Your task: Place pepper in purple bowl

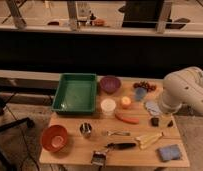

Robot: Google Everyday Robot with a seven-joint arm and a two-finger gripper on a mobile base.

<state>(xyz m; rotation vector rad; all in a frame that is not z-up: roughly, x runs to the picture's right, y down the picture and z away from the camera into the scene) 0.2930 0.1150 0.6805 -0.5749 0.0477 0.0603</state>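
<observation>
The pepper [127, 119], slim and orange-red, lies on the wooden table [70, 155] right of centre, in front of a white cup [108, 106]. The purple bowl [110, 84] stands at the back of the table, next to the green tray [75, 92]. My white arm [185, 92] hangs over the table's right edge. My gripper [162, 122] points down just right of the pepper, apart from it, with its two dark fingers spread and nothing between them.
A small round yellow-orange object [126, 102], a blue cup [140, 93] and grapes [144, 85] sit behind the pepper. An orange-red bowl [54, 138], a metal cup [86, 130], a fork [115, 133], a black-handled tool [120, 145], a yellow item [149, 139] and a blue sponge [169, 152] lie in front.
</observation>
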